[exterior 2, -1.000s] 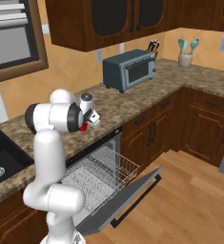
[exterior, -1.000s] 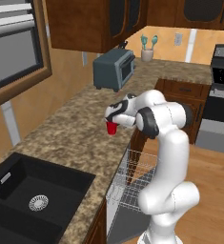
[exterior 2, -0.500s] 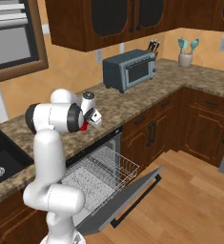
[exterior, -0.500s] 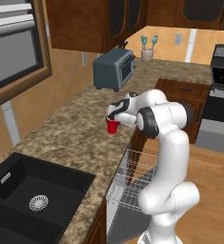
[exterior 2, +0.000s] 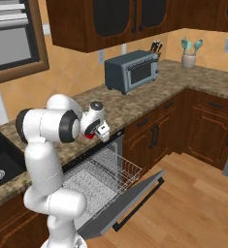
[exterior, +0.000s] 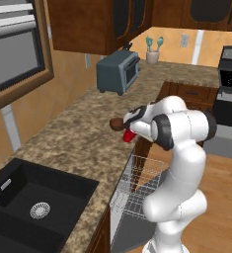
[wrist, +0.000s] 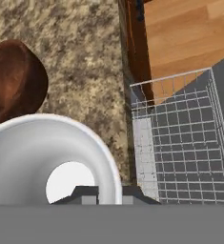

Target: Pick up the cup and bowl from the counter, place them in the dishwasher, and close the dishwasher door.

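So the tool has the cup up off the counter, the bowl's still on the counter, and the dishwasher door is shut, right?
Not quite: the dishwasher door is open, dropped down with the rack pulled out, as the right base view shows. The rest holds: the tool holds the cup above the counter, and the bowl sits on the counter.

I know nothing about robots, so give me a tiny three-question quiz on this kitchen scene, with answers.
1. True or false: the claw is holding the red cup.
2. Where is the brown bowl? A) in the rack B) on the counter C) in the sink
3. Fill in: the dishwasher door is ____.

Key: 1 true; 2 B, near the counter's edge beside the cup; 3 open, dropped down with the white wire rack pulled out.
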Robot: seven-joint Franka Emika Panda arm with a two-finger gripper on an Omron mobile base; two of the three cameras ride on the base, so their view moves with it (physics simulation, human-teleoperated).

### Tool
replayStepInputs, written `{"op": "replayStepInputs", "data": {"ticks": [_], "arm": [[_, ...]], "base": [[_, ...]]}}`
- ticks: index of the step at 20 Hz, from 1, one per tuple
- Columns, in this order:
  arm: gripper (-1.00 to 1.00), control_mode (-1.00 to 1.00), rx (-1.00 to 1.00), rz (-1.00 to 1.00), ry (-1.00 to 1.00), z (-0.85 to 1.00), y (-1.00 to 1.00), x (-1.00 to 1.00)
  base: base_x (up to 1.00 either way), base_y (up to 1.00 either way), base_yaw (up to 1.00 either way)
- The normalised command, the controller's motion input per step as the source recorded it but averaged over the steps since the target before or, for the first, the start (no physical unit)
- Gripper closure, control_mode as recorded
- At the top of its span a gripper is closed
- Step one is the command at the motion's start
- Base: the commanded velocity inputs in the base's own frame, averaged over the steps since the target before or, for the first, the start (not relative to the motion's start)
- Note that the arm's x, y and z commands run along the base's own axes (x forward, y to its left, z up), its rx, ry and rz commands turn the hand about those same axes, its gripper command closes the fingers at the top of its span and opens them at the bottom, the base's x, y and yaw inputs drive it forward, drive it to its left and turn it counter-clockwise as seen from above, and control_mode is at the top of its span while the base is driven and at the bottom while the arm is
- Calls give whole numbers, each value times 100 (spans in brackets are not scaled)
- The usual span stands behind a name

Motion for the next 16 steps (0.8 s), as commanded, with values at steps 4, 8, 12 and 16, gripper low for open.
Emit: {"op": "replayStepInputs", "data": {"ticks": [4,8,12,16], "arm": [[100,-100,16,-21,0,0,-100,-84],[100,-100,13,-21,6,-39,-100,-25],[100,-100,14,-16,15,-86,-73,9],[100,-100,22,-11,18,-100,-30,23]], "base": [[0,0,0],[0,0,0],[0,0,0],[0,0,0]]}}
